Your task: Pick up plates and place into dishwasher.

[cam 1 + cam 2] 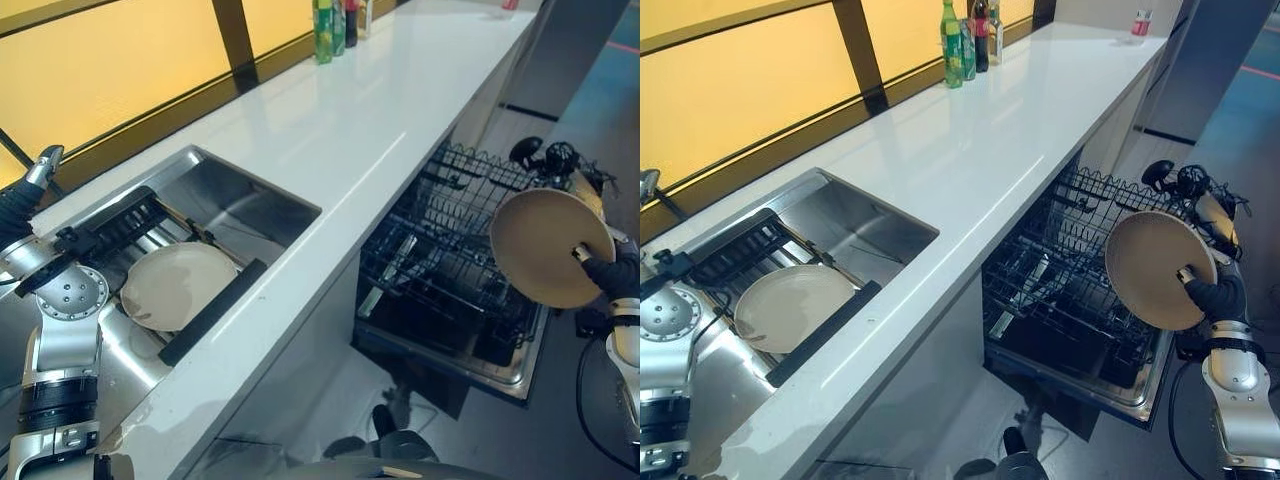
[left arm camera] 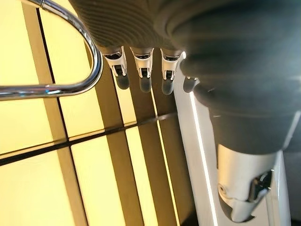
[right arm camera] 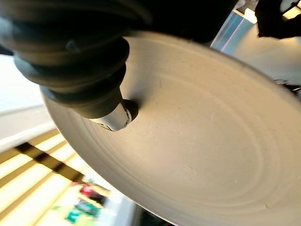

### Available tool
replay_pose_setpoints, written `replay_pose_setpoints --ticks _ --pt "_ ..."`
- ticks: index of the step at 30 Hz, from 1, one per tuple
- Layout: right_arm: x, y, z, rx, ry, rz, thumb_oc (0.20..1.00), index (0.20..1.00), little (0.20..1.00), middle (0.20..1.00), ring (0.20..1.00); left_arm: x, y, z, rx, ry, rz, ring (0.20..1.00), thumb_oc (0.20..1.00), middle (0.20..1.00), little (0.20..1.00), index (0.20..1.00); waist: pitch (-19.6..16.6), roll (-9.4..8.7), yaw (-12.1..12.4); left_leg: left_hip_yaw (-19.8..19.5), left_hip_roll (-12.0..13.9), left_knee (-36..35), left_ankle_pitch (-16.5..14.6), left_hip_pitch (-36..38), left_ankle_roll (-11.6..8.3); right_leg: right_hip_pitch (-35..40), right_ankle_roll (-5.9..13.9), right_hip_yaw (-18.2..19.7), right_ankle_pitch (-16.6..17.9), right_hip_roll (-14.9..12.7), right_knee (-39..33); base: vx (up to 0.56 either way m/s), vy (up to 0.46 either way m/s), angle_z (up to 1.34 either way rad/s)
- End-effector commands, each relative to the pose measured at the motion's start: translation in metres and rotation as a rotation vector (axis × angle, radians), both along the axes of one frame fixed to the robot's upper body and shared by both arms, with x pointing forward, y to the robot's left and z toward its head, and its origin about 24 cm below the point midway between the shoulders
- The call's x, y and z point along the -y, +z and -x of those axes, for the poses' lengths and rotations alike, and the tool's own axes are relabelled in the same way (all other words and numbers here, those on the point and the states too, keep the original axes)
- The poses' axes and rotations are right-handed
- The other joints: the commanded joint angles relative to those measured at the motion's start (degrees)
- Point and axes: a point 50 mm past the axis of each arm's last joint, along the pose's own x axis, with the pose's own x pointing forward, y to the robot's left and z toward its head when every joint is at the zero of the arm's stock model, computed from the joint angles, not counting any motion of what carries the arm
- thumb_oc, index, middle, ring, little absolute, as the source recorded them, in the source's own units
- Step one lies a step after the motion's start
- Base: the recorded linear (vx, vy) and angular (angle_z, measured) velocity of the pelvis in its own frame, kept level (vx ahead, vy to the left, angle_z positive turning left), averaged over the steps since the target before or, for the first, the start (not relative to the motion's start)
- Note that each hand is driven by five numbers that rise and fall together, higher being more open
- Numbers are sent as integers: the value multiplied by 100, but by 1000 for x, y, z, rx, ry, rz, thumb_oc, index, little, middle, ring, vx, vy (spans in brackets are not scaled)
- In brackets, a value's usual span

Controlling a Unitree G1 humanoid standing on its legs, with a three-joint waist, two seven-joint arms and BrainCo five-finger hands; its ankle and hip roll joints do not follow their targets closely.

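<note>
Two plates are in play, and I take them one view after another. From the left eye view, the right hand pinches a tan plate by its right side, holding it almost upright, its face turned toward the counter. Just under and beyond the hand stands the pulled-out dishwasher rack, black wire, with the plate above its outer side. Far from this hand, a second plate lies flat in the sink.

From the right eye view the same grip is clearer — the thumb lies on the face of the plate well in from its rim, and the other fingers are behind it, hidden. Some bottles stand at the far end of the white counter, well apart from both hands.

In the left wrist view, the left hand holds nothing; its fingers are straight and loosely spread, with a chrome tap just beside them.

In the right wrist view, the thumb tip presses the face of the plate.

To do this step well, I think the hand should keep the plate on edge, line it up with a gap between the rack's tines, and lower it slowly — letting go only when the rim is seated, because a pinch like this could slip.
</note>
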Motion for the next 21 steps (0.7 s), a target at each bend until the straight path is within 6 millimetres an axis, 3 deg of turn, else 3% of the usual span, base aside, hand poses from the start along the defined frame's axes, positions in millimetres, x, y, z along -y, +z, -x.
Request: replay_pose_setpoints --ticks 1,4,12,21 --pt "2 31 -14 115 35 96 200 200 200 200 200 -6 12 0 8 32 -85 1000 1000 1000 1000 1000 27 -36 -35 -308 -233 789 -387 -853 404 -392 261 -99 -956 -195 1273 -143 -106 -1" --pt "3 29 -22 84 29 118 200 200 200 200 200 -3 16 -4 33 32 -91 1000 1000 1000 1000 1000 229 55 -19 -372 -238 820 -306 -1058 342 -523 203 -85 -954 -147 1264 -176 -82 0" --pt "1 54 -51 45 81 253 200 200 200 200 200 5 35 -12 140 47 -81 1000 1000 1000 1000 1000 922 383 18 -503 -163 982 30 -1747 122 -1045 -28 -90 -1005 -44 1430 -239 -37 3" --pt "-5 80 -75 -32 199 387 200 200 200 200 200 10 52 -21 173 27 -90 1000 1000 1000 1000 1000 1159 537 107 -666 -74 888 243 -2040 -34 -1296 -163 -175 -1077 18 1478 -101 -56 5"
